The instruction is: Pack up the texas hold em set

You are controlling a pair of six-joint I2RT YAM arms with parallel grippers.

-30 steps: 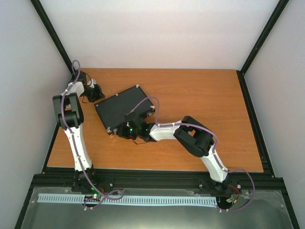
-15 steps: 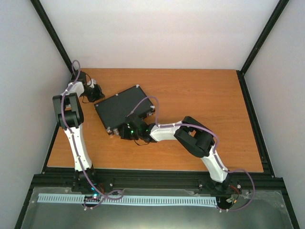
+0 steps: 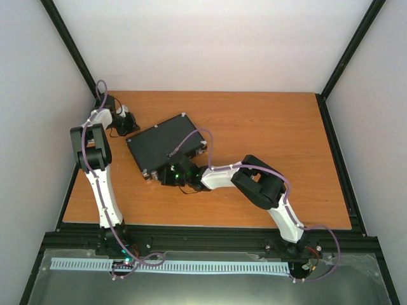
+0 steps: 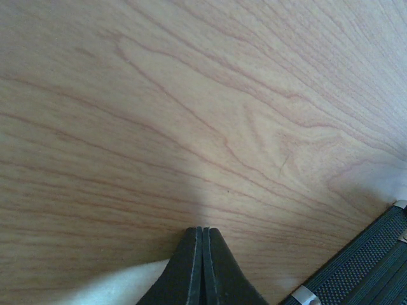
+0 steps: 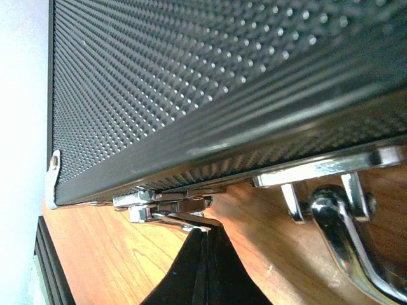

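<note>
The wooden table (image 3: 267, 133) carries a closed black briefcase (image 3: 159, 143).

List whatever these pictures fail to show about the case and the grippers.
- Case contents: all views, the shut lid hides them.
- Latch: right wrist view, the right gripper tip blocks whether it is fastened.
- Handle: right wrist view, cut off at the bottom right edge.
- Rest of the case: left wrist view, only a corner shows at the frame edge.

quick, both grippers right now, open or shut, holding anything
Left gripper: shut, empty, over the table.
Right gripper: shut, empty, tips at a latch of the briefcase.
</note>
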